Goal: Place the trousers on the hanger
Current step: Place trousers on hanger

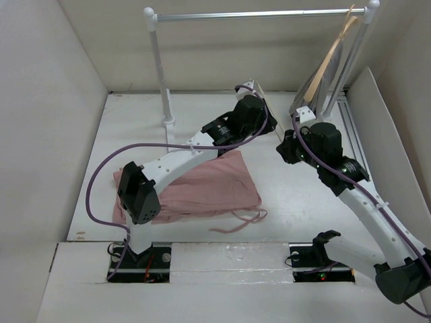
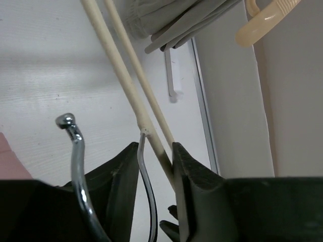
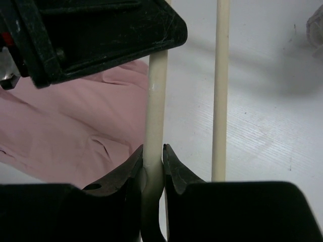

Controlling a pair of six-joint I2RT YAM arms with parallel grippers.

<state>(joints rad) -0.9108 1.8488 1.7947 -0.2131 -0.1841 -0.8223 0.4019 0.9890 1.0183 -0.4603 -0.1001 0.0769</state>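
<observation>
The trousers [image 1: 209, 182] lie crumpled and dusty pink on the table under my left arm; they also fill the left of the right wrist view [image 3: 75, 126]. The hanger [image 2: 121, 75] is a thin cream frame held in the air between both grippers. My left gripper [image 2: 155, 148] is closing round one cream rod and the wire shank beside it, with the chrome hook [image 2: 75, 146] curving off to its left. My right gripper [image 3: 153, 148] is shut tight on a cream rod [image 3: 156, 91]; a second rod [image 3: 221, 91] runs parallel to its right. The left gripper's black body [image 3: 101, 30] sits close above.
A white clothes rail [image 1: 259, 13] on posts stands at the back. A tan wooden hanger [image 1: 333, 54] hangs at its right end, carrying a grey garment [image 2: 171, 20]. Pink drawstrings [image 1: 246, 219] trail toward the near edge. White walls close in left, back and right.
</observation>
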